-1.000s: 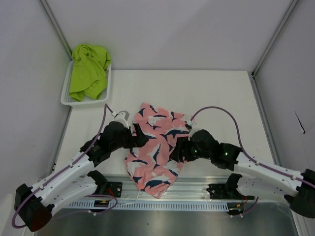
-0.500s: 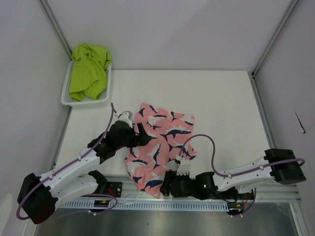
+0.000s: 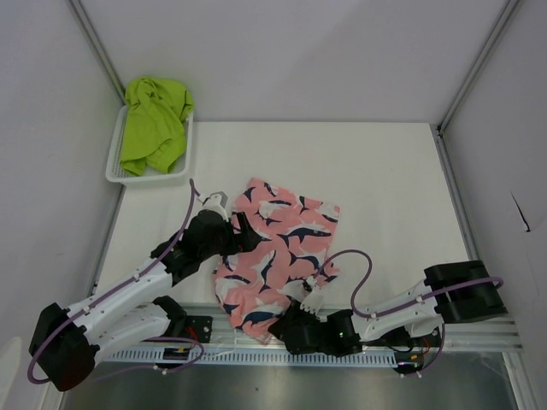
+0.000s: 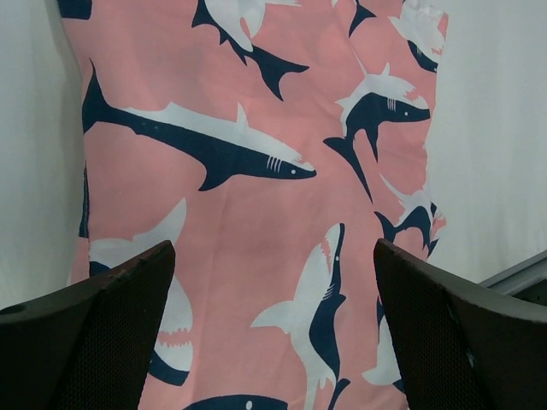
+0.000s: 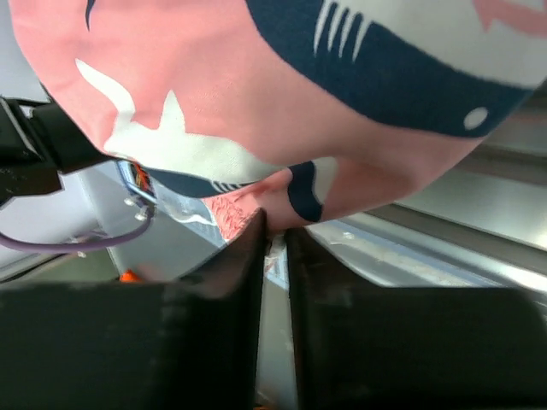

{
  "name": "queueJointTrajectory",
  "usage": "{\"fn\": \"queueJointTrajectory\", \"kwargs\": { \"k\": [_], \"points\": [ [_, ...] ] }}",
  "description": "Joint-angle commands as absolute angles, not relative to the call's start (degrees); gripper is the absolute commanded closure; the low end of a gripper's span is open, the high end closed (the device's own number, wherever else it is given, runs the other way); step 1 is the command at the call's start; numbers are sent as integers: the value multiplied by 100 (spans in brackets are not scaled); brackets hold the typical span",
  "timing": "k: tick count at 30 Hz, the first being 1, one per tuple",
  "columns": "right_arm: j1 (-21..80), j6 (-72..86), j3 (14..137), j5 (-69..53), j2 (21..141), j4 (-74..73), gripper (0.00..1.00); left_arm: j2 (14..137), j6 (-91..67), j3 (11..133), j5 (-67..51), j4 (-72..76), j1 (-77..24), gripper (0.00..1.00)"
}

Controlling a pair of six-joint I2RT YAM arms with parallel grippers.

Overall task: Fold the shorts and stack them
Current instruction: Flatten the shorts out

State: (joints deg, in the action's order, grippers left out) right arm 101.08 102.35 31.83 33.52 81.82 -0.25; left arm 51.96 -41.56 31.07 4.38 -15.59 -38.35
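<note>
— Where are the shorts?
— The pink shorts (image 3: 273,256), printed with navy-and-white sharks, lie spread at the middle of the table (image 3: 385,171), and their 6 o'clock hem is over the near edge. The lime green shorts (image 3: 154,124) are crumpled in the basket (image 3: 115,173) at 10 o'clock.
— And your pincers?
— My left pincer (image 4: 273,325) reaches in from 8 o'clock, released and hovering over the print. My right pincer (image 5: 273,243), low at 6 o'clock, is clenched on the pink hem.
</note>
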Motion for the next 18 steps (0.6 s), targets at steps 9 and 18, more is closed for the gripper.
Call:
{"fn": "queueJointTrajectory", "kwargs": {
  "k": [9,18],
  "points": [
    [9563,9783,2865,4034,4688,-4251,100,5905,-3929,3507,361,-1178,-3876,1],
    [6625,6477,3576,2938,3831,-4547,100,7207,-4034,3885,447,-703,-3876,1]
  ]
}}
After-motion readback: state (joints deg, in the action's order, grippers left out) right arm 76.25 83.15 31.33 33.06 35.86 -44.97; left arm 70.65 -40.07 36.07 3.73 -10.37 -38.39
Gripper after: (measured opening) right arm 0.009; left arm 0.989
